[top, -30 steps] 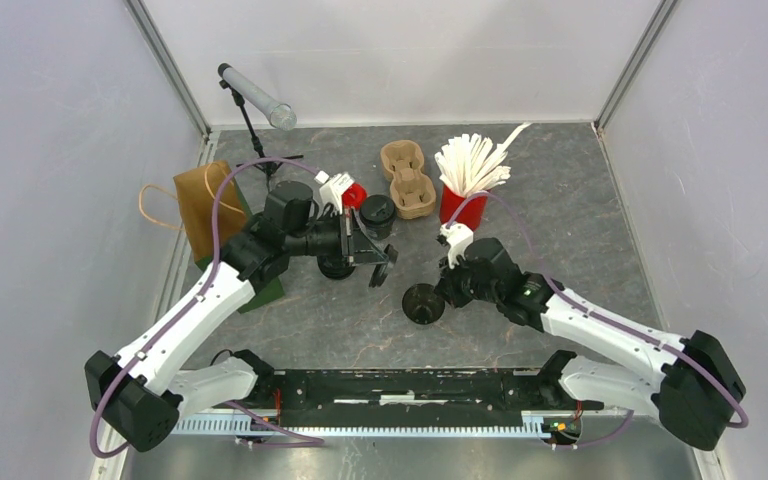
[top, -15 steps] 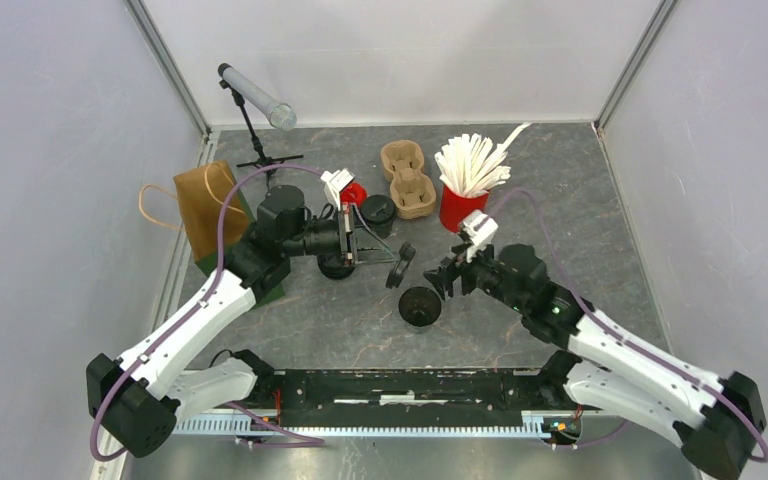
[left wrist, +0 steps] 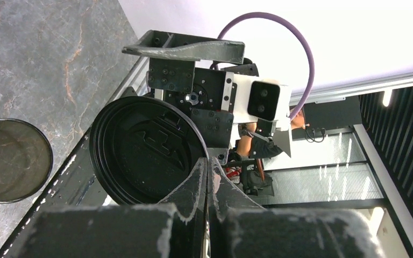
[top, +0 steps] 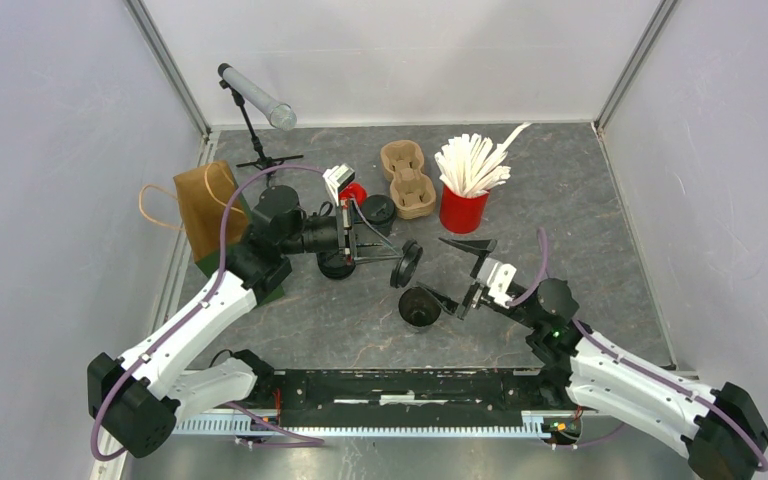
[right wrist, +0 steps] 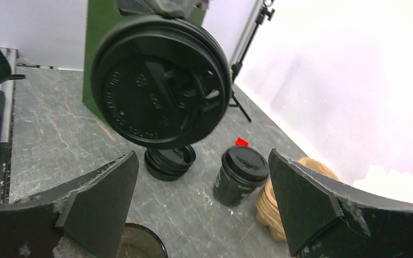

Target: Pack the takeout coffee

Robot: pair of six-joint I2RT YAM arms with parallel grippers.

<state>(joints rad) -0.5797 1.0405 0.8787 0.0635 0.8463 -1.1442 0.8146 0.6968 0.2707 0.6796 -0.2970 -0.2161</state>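
Observation:
An open black coffee cup (top: 420,306) stands on the table, and its rim (right wrist: 140,244) shows at the bottom of the right wrist view. My left gripper (top: 392,262) is shut on the rim of a black lid (top: 407,265), held on edge just above and left of the cup. The left wrist view shows the same lid (left wrist: 148,158) pinched at its edge by the left gripper (left wrist: 208,167), with the cup (left wrist: 11,160) below. My right gripper (top: 457,276) stands wide open just right of the cup, holding nothing. From the right gripper (right wrist: 201,156) the lid (right wrist: 161,80) fills the upper view.
A lidded black cup (top: 378,213) and a stack of lids (top: 337,266) sit behind the left gripper. Cardboard carriers (top: 407,178) and a red cup of stirrers (top: 463,205) stand at the back. A brown paper bag (top: 203,205), a green box (top: 265,285) and a tripod (top: 255,110) are at the left.
The right gripper has opened, let go of the open cup and risen. The left gripper has lifted the lid a little higher.

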